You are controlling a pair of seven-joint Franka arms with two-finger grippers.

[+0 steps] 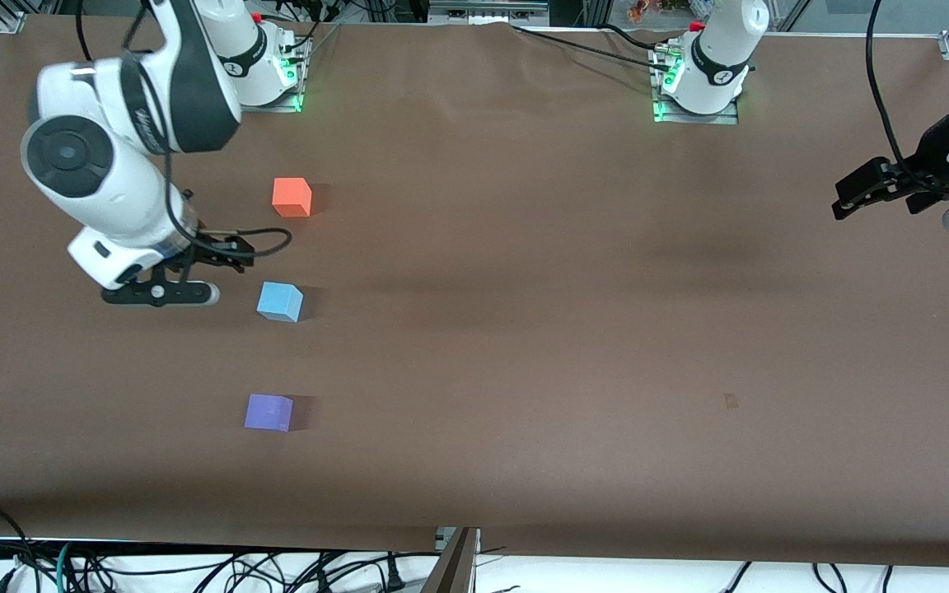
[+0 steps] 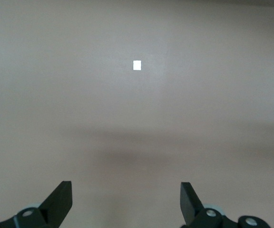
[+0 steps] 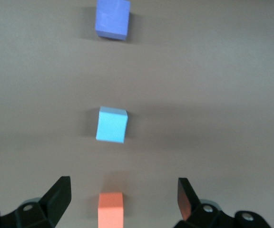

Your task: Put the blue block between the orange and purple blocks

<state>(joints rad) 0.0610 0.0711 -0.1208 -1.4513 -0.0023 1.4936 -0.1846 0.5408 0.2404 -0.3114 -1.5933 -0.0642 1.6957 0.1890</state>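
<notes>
Surface: brown surface, three cubes in a line.
Blue block: between orange block and purple block.
Right pincer: wide open, empty, beside blue.
Left pincer: open, empty, waiting.
Risk: a sideways brush could knock blue from line.
</notes>
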